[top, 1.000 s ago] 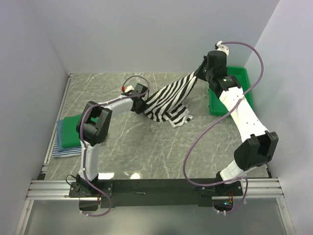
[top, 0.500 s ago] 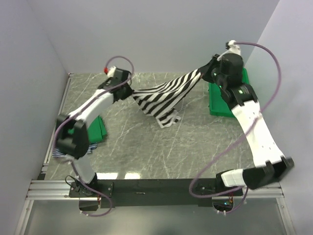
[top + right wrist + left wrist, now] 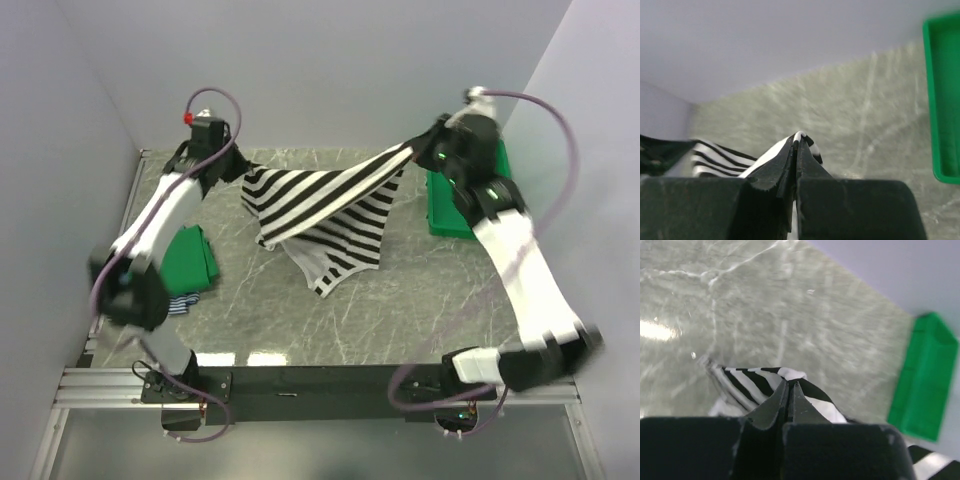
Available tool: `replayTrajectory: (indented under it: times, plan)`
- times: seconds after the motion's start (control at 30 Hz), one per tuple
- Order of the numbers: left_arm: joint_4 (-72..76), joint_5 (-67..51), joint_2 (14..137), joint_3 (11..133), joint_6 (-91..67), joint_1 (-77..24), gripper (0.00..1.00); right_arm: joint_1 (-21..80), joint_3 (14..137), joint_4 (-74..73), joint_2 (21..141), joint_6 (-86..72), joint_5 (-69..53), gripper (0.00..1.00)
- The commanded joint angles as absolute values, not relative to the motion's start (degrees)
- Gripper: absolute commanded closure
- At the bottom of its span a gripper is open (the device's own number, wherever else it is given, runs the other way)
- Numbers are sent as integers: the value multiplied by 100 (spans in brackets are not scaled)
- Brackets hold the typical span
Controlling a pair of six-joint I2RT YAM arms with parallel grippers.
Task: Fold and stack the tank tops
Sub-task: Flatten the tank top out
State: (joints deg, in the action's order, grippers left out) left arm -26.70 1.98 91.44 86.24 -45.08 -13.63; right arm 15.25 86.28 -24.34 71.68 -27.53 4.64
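Observation:
The black-and-white striped tank top [image 3: 320, 205] hangs stretched in the air between my two grippers, its lower part drooping toward the table. My left gripper [image 3: 237, 172] is shut on its left end, whose cloth shows in the left wrist view [image 3: 757, 382]. My right gripper [image 3: 420, 152] is shut on its right end, whose cloth shows in the right wrist view [image 3: 715, 157]. The folded plain green tank top [image 3: 188, 262] lies at the left on a blue-white striped one [image 3: 178, 303]. The solid blue one is hidden.
A rigid green plastic bin [image 3: 445, 215] stands at the back right, under my right arm; it also shows in the left wrist view [image 3: 922, 377] and the right wrist view [image 3: 942, 100]. Grey walls close in the back and both sides.
My left gripper has swung back and to the left, pulling the striped top out wide. The top has lifted off the table and now hangs spread between both grippers.

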Motion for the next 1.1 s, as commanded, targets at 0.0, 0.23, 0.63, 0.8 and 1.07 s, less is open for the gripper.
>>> replayTrajectory:
  times: [0.0, 0.23, 0.63, 0.8, 1.07]
  plan:
    - [-2777, -543, 10578, 9489, -4106, -1090, 100, 1266, 8787, -2864, 8941, -2663, 396, 100]
    - [-3683, -994, 12779, 11540, -3894, -958, 77, 1037, 9344, -3358, 10660, -2707, 18, 100]
    - [-1900, -562, 9942, 7394, -4824, -1054, 50, 914, 8262, -2619, 10670, -2883, 167, 100]
    - [-1040, -843, 9405, 6094, -5308, -1257, 49, 896, 8148, -2505, 10626, -2918, 53, 100]
    - [-387, -1213, 9896, 5915, -5467, -1494, 51, 896, 7989, -2347, 10494, -2962, -184, 100]
